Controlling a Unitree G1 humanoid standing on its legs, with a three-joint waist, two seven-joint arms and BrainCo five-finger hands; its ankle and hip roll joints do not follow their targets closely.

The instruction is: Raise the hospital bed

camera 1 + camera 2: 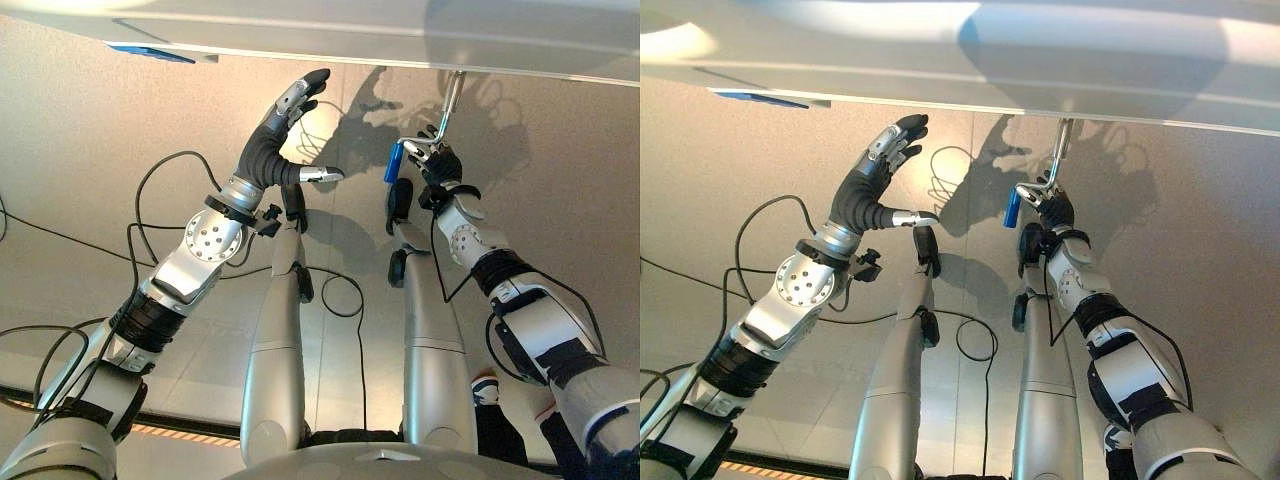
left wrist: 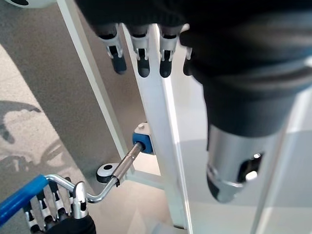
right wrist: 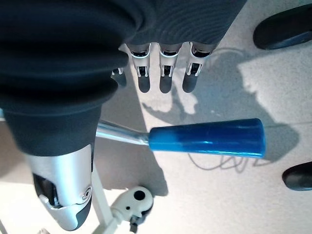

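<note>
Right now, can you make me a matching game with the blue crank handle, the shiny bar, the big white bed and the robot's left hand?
Things:
1. blue plastic crank grip
2. silver metal crank bar
3. white hospital bed frame
4. left hand

Places or states:
A. runs across the top of the eye views, above both arms
B. fingers straight, raised toward the bed's underside
C. sits at the crank's free end, beside the right hand
D. goes into a blue and white socket on the frame

Pairs: 1-C, 2-D, 3-A, 4-B
</note>
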